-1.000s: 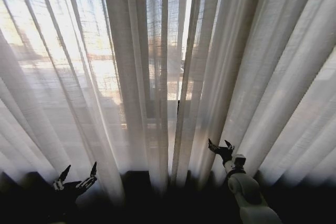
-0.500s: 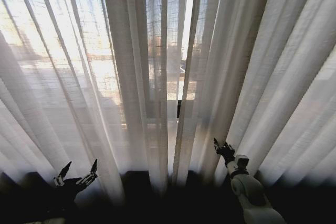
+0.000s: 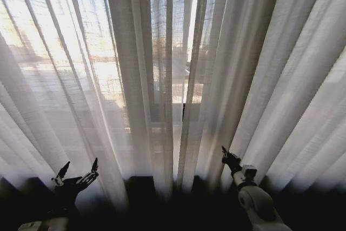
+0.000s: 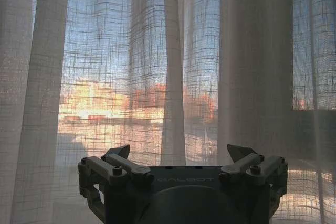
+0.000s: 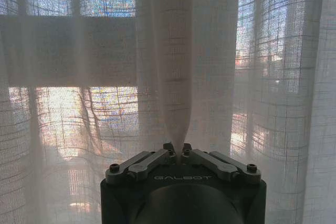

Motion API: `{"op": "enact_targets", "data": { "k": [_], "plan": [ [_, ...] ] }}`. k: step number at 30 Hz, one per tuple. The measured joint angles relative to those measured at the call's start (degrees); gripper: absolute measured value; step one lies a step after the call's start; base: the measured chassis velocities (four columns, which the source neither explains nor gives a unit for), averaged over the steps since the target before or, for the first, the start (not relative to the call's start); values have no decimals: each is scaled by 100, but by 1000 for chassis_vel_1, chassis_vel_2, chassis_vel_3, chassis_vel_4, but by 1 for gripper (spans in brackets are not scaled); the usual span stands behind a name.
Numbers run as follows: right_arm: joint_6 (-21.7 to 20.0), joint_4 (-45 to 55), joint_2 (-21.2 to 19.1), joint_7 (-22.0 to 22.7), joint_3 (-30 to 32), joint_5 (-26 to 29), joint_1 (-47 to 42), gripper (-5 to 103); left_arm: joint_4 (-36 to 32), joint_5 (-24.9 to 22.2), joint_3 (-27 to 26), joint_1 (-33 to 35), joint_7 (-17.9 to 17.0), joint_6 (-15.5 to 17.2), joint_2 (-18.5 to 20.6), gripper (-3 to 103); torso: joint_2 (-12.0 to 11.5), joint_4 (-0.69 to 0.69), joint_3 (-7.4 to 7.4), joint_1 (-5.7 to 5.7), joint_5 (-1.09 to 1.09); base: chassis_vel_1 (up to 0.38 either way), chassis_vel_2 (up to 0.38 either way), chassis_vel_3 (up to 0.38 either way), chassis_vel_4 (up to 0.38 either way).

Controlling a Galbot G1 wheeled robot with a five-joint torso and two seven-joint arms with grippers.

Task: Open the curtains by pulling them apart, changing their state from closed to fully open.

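Backlit curtains (image 3: 162, 79) mostly closed; right end effector (image 5: 177, 150) pinches a pleat, left end effector (image 3: 75, 172) spread wide, apart from fabric.

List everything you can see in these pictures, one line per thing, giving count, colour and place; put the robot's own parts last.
curtains: two sheer white pleated panels, hanging across the whole window, meeting near the middle with a narrow bright slit between them.
window frame bar: one dark bar, behind the fabric, seen through it in the right wrist view.
buildings outside: several, orange-lit, blurred through the fabric.
left gripper: one, black, low on the robot's left in front of the curtain, jaws spread and holding nothing.
right gripper: one, black on a white arm, low on the robot's right, jaws closed on a fold of the curtain.
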Motion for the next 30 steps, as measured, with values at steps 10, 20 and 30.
{"op": "enact_targets", "data": {
  "k": [10,20,30],
  "plan": [
    [-60,158,49,-126,30,113,11,0,-149,73,-28,92,9,-8,-18,100,0,0,0,0,0,0,0,0,0],
    [-66,147,85,-186,129,134,41,0,-210,110,12,133,25,9,0,100,0,0,0,0,-1,-48,-48,48,39],
    [-20,92,115,-197,170,122,3,0,-194,211,64,138,45,-12,-53,100,0,1,0,1,1,-211,-235,217,215]
  ]
}}
